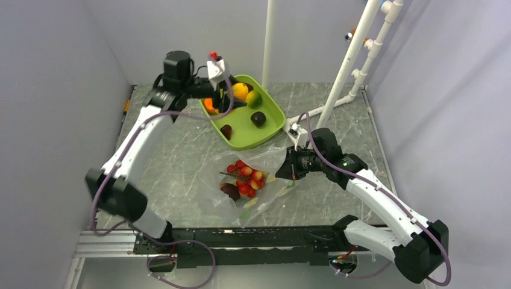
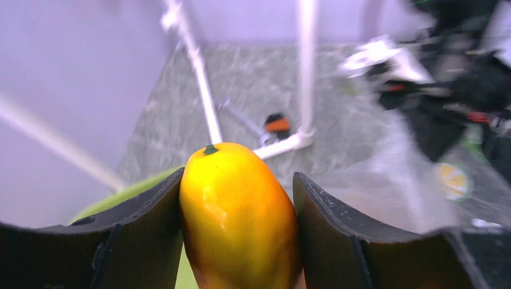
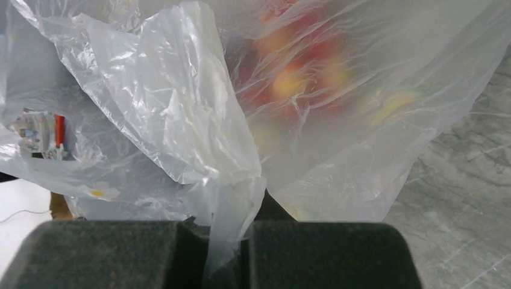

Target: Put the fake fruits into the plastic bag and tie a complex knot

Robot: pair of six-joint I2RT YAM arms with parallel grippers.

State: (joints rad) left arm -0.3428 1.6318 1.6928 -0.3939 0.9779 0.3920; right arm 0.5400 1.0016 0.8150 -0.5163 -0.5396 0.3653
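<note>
My left gripper [image 1: 218,103] is over the left side of the lime green tray [image 1: 272,126], shut on a yellow-orange oblong fruit [image 2: 238,220] that fills the gap between its fingers [image 2: 150,232]; an orange in the tray peeks out under the gripper in the top view [image 1: 208,105]. The tray holds an orange [image 1: 240,91], a green-yellow fruit [image 1: 253,98] and two dark maroon fruits [image 1: 258,118]. The clear plastic bag [image 1: 241,192] lies on the table with red-pink berries [image 1: 247,176] and a maroon fruit [image 1: 229,191] inside. My right gripper [image 1: 289,168] is shut on the bag's edge [image 3: 232,211]. No knot shows.
White PVC pipes [image 1: 355,66] stand at the back right of the table, with a vertical white post [image 1: 267,42] behind the tray. Grey walls close in on both sides. The marbled grey tabletop [image 1: 175,156] lies between tray and bag.
</note>
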